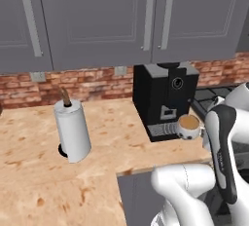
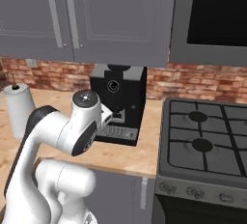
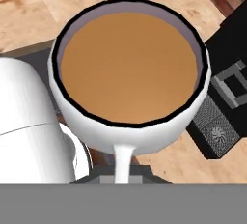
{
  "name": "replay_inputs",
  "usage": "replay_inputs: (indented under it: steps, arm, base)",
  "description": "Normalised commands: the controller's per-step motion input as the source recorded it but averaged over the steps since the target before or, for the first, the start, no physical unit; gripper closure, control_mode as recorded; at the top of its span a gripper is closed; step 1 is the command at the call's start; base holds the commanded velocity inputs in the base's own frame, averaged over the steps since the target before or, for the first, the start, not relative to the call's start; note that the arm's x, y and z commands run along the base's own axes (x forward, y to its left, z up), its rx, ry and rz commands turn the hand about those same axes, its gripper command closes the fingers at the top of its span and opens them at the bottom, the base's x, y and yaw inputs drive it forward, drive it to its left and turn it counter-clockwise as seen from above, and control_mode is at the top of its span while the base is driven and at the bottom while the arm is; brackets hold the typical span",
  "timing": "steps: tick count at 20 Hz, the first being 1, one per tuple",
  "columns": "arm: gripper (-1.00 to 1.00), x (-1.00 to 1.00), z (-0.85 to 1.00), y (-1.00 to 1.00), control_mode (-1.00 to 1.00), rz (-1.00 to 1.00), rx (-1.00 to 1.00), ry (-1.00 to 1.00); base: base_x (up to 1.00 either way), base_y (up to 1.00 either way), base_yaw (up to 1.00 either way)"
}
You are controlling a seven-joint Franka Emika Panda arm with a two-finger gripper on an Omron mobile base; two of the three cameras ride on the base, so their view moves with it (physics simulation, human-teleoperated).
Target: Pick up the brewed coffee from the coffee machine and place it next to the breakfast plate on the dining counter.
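The mug [image 1: 189,125] (full of brown coffee) hangs just in front of the machine [image 1: 165,98], above the counter [image 1: 48,171]; whether the jaws clamp it, I cannot tell.

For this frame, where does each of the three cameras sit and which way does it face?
Left base view: behind the arm to its left, facing the coffee machine, the mug and the paper-towel roll; white arm at lower right.
Right base view: behind to its right, facing the machine and the stove; arm at lower left.
Hand view: looks straight into the mug's coffee from close above.
Both base views share machine, roll and counter.
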Motion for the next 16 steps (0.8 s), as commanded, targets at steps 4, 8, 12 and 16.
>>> replay_inputs:
  steps: [4,8,12,16]
  arm:
    - [1.0,0.0,0.0,0.0,1.0,0.0,0.0,0.0]
    - [1.0,0.0,0.0,0.0,1.0,0.0,0.0,0.0]
    - [1.0,0.0,0.0,0.0,1.0,0.0,0.0,0.0]
    - [1.0,0.0,0.0,0.0,1.0,0.0,0.0,0.0]
  base:
    - [-0.98,-0.59,-0.15]
    - [-0.33,-0.97,-0.47]
    - [0.0,-0.95,-0.74]
    - [0.0,-0.67,-0.82]
